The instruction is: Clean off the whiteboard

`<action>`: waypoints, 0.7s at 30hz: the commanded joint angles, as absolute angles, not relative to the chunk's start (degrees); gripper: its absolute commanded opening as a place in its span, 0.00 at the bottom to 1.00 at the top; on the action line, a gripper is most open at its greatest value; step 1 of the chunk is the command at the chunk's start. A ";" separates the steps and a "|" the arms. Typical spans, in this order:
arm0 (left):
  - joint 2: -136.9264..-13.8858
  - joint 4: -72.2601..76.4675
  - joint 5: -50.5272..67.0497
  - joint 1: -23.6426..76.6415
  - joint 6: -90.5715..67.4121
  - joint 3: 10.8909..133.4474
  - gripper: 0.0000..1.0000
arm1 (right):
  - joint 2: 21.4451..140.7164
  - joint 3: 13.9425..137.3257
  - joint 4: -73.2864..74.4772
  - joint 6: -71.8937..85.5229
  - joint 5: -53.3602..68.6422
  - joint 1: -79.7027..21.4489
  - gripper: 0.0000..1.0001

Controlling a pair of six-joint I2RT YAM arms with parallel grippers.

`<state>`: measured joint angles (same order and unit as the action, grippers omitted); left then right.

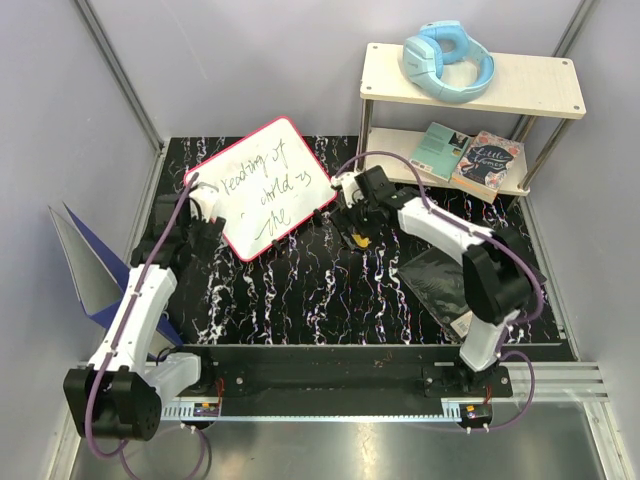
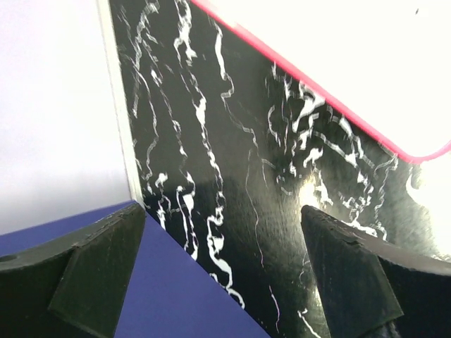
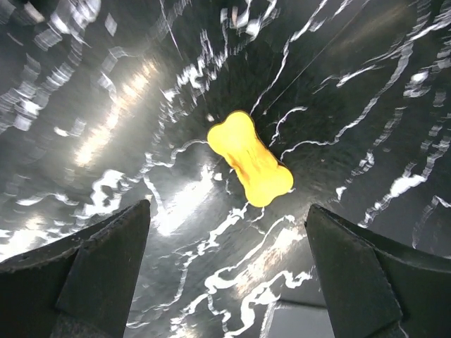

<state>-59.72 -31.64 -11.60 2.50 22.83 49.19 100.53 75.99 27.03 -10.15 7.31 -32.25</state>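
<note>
Whiteboard [image 1: 262, 185] lies left of the right claw [image 3: 225, 209], which hangs released above a yellow eraser [image 3: 250, 158] slanting across its gap; the left claw [image 2: 224, 211], also released, sits farther off.

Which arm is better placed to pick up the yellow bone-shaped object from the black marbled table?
Right: the right gripper, open, hangs over the yellow bone-shaped object; the left gripper sits beside the flat red-rimmed whiteboard.

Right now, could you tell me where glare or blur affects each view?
Top external: even light, sharp, handwriting on the whiteboard legible. Left wrist: the whiteboard is blown out to blank white, with a glare patch on the marble tabletop. Right wrist: smeared reflections streak the tabletop, yet the yellow bone-shaped piece is crisp.
</note>
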 commanded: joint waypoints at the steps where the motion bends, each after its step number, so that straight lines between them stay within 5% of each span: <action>1: -58.18 -33.57 -9.84 2.55 21.10 53.52 0.99 | 108.52 82.25 33.46 -17.57 9.67 -32.17 0.99; 9: -58.71 -34.19 -9.49 2.46 20.74 54.58 0.99 | 113.38 85.08 34.98 -19.86 6.16 -32.08 0.88; 21: -59.59 -34.10 -9.23 2.46 21.71 53.79 0.99 | 116.63 87.28 32.44 -19.16 8.17 -29.45 0.89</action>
<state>-59.44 -34.63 -9.45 2.50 21.02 52.18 116.55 85.49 34.30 -18.68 7.01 -30.04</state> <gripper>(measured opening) 0.987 0.885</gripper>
